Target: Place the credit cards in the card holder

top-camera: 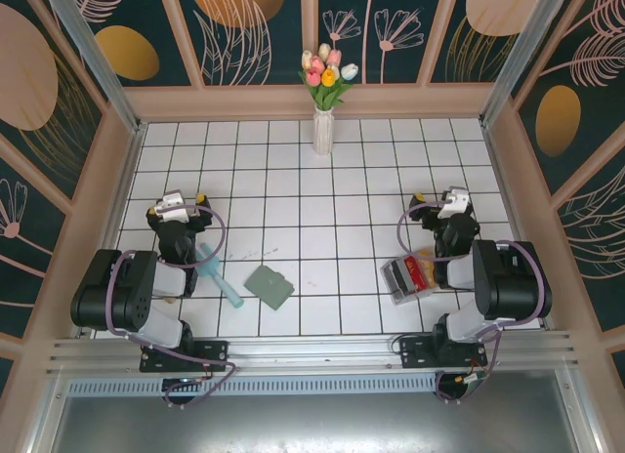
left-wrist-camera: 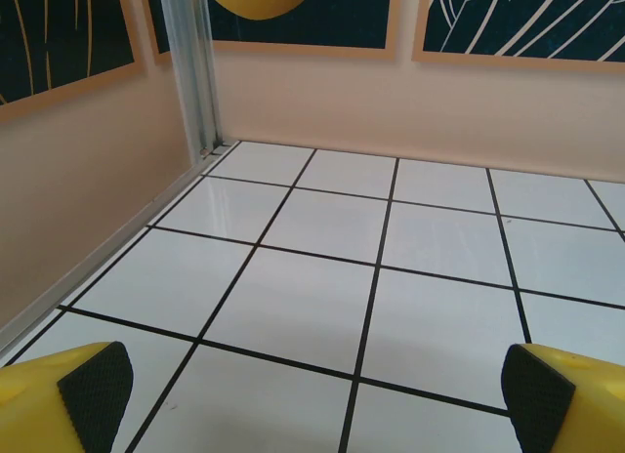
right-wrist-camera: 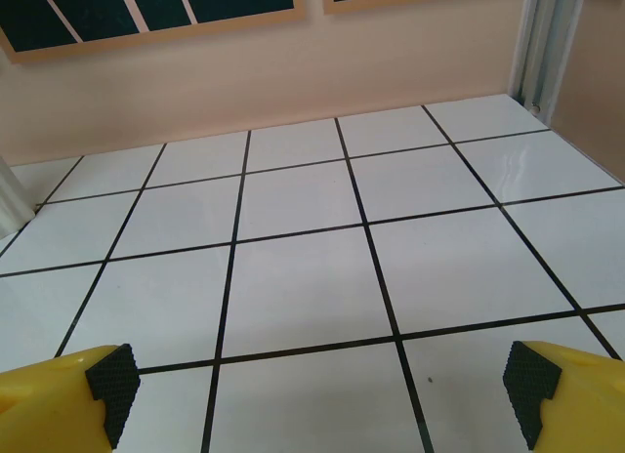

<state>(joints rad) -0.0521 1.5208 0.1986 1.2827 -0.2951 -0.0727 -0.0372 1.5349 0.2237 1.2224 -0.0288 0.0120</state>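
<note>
The card holder [top-camera: 269,286], a flat grey-green wallet, lies shut on the white tiles near the front, between the two arms. The credit cards [top-camera: 412,270] stand in a clear plastic box [top-camera: 394,290] at the front right; a red one shows among paler ones. My left gripper [top-camera: 179,201] hovers at the left, behind and left of the card holder. It is open, and between its yellow fingers [left-wrist-camera: 59,399] is bare tile [left-wrist-camera: 312,404]. My right gripper [top-camera: 444,197] sits just behind the box, open too, with its black pads [right-wrist-camera: 112,387] far apart over tile [right-wrist-camera: 320,394].
A teal stick [top-camera: 217,275] lies on the tiles beside the left arm, left of the card holder. A white vase of tulips [top-camera: 323,129] stands at the back middle. Peach walls and metal corner posts [left-wrist-camera: 190,72] enclose the tiled floor.
</note>
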